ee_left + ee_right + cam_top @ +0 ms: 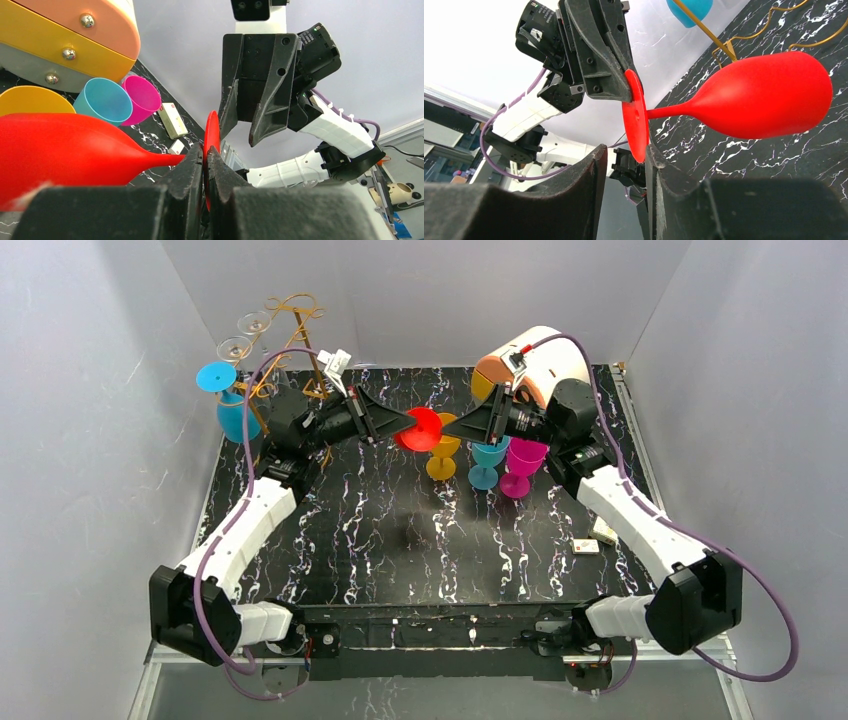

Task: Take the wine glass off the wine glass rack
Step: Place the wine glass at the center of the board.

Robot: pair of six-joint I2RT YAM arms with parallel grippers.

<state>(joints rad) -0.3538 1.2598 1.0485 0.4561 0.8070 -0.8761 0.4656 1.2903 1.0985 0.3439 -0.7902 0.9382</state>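
A red wine glass [421,429] hangs upside down above the middle of the table, off the gold wire wine glass rack [300,335] at the back left. My left gripper [205,150] is shut on the glass's flat foot [212,131], and the bowl [65,150] points down. My right gripper [625,148] faces it from the other side, open. The rim of the foot [634,120] sits between its fingers, against the right one [659,170] and apart from the left. A blue glass [217,376] and two clear ones [236,347] hang on the rack.
Yellow [442,458], teal [488,460] and magenta [522,464] glasses stand just behind and below the grippers. An orange, yellow and white container [530,365] lies at the back right. Small boxes [597,537] lie near the right arm. White walls close in three sides.
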